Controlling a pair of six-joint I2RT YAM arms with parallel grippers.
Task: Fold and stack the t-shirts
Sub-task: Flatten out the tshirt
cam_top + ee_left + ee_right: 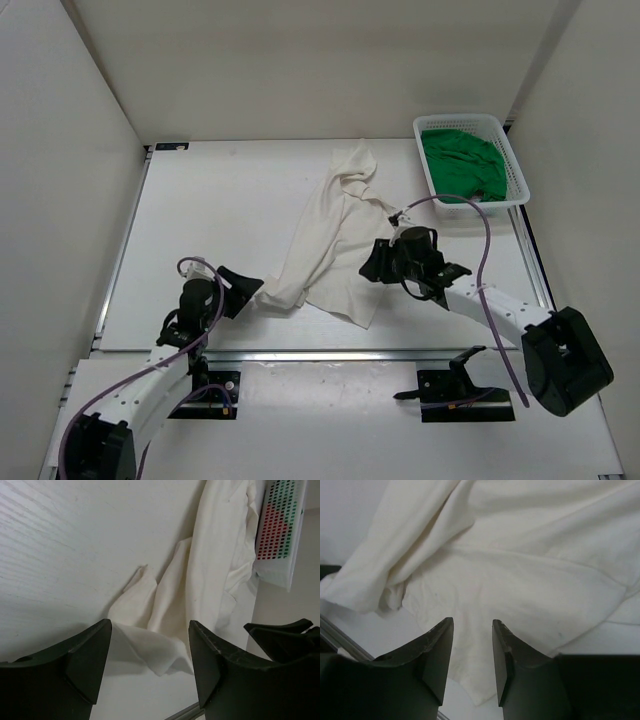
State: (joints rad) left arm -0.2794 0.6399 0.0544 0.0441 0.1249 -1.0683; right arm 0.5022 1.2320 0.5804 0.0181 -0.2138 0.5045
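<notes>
The white t-shirt [325, 235] lies crumpled in a long diagonal strip across the middle of the table. The green t-shirt [462, 165] is bunched in the mesh basket [466, 120]. The red t-shirt [272, 527] shows only through the basket's mesh in the left wrist view. My left gripper [246, 286] is open at the white shirt's near-left corner; that corner [155, 652] lies between its fingers [150, 627]. My right gripper [371, 263] is open at the shirt's right edge, hovering over the cloth [520, 580] with nothing clamped [472, 625].
The white mesh basket stands at the table's far right corner, also in the left wrist view [280, 572]. White walls enclose the table on the left, back and right. A metal rail [330, 353] runs along the near edge by the arm bases.
</notes>
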